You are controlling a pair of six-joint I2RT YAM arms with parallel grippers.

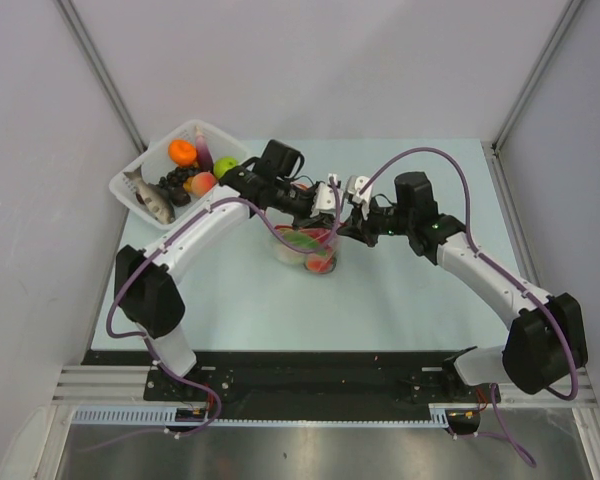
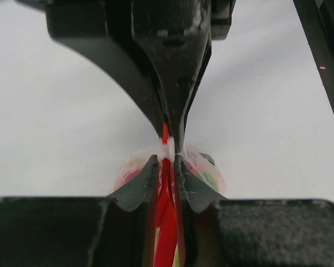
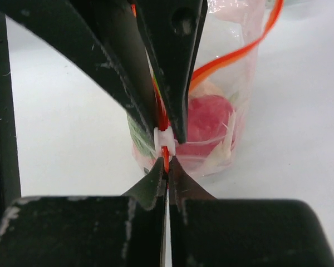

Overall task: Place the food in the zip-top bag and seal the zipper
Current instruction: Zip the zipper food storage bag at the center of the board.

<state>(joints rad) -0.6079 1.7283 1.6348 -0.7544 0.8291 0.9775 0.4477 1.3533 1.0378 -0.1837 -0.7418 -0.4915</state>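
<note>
L end effector [image 2: 166,166]: nipped on zipper [image 3: 242,51], just by white slider [image 3: 164,141].
R end effector [image 3: 166,167]: pressed tight on same strip.
Bag [image 1: 302,252]: mid counter [image 1: 410,300], btw both arms; food [image 3: 209,119] inside.

Pale grey walls [image 1: 310,60] enclose a light blue-green table [image 1: 420,300]; lighting seems even.

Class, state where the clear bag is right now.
Top view: the bag sits mid-table, right of the basket, its top edge pinched by the left tool and right tool.

Food [image 1: 321,263] inside zip-top bag [image 1: 286,250]
</note>
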